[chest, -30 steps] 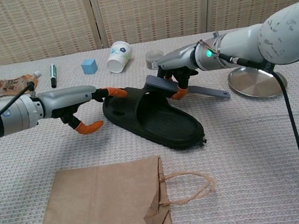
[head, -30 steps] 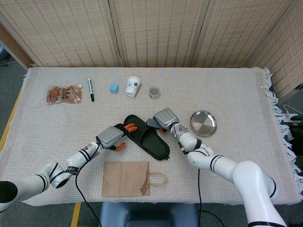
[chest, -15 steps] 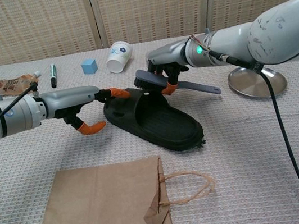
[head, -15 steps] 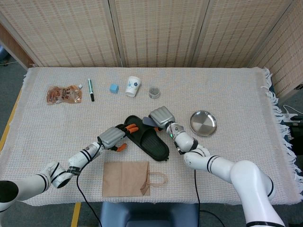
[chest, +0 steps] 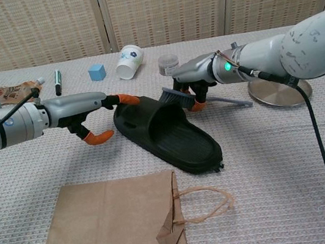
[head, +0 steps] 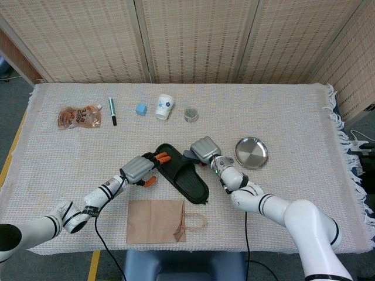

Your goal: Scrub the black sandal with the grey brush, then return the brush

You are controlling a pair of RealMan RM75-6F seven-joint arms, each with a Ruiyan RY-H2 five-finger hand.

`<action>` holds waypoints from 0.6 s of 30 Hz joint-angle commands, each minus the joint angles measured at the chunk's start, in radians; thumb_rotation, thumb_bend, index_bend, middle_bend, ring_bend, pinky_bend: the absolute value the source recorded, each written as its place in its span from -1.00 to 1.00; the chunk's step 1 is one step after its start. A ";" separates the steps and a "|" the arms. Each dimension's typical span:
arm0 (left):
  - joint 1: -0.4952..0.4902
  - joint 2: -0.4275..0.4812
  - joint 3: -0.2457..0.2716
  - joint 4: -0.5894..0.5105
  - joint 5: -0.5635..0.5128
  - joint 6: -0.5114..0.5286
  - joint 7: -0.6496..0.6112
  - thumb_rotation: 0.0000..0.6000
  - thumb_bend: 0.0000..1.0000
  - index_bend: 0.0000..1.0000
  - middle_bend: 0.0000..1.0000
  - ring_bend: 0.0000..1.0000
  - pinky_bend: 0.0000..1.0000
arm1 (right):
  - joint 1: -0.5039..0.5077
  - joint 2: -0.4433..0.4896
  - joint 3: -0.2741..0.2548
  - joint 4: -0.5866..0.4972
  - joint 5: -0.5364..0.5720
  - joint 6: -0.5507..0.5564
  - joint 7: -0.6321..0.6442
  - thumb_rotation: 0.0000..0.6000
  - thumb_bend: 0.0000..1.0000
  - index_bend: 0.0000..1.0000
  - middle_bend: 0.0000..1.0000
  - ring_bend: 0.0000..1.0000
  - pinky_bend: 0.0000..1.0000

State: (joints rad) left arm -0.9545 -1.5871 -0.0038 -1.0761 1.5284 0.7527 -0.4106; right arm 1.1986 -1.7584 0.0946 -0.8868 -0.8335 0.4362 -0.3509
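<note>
Chest view puts the left hand (chest: 90, 112) at 9 o'clock of the sandal (chest: 167, 132), its orange-tipped fingers (chest: 123, 99) pressing on the sandal's far-left end while another fingertip curls down beside it; it steadies the sandal and grips nothing else. The sandal lies near the table's middle, sole down, running from about 10 o'clock toward 4 o'clock on the cloth (chest: 292, 157). At the sandal's 1 o'clock edge the brush (chest: 178, 96) rests bristles-down against the strap, its thin grey handle trailing off toward 3 o'clock. The right hand (chest: 196, 79) grips that brush from above. A steel plate (chest: 281, 92) sits at 3 o'clock, and a paper bag (chest: 113, 222) lies flat at 6 o'clock of the sandal.
</note>
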 commanded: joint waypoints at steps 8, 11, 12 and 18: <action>0.006 0.006 -0.008 -0.029 -0.018 -0.003 0.041 1.00 0.11 -1.00 -1.00 -1.00 -0.80 | -0.014 0.069 0.045 -0.115 0.004 0.095 0.017 1.00 -0.22 0.59 0.15 0.09 0.66; 0.010 0.009 -0.009 -0.030 -0.023 -0.004 0.045 1.00 0.11 -1.00 -1.00 -1.00 -0.80 | -0.024 0.094 0.087 -0.158 -0.042 0.165 0.053 1.00 -0.22 0.59 0.15 0.09 0.66; 0.011 0.011 -0.009 -0.030 -0.026 -0.004 0.046 1.00 0.11 -1.00 -1.00 -1.00 -0.80 | -0.027 0.104 0.102 -0.173 -0.059 0.188 0.064 1.00 -0.22 0.59 0.15 0.09 0.66; 0.022 0.022 -0.014 -0.034 -0.028 0.015 0.044 1.00 0.11 -1.00 -1.00 -1.00 -0.80 | -0.041 0.176 0.128 -0.254 -0.118 0.271 0.052 1.00 -0.22 0.59 0.15 0.09 0.66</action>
State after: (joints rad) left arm -0.9350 -1.5678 -0.0171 -1.1078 1.4999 0.7630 -0.3659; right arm 1.1642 -1.6001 0.2165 -1.1220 -0.9364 0.6923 -0.2902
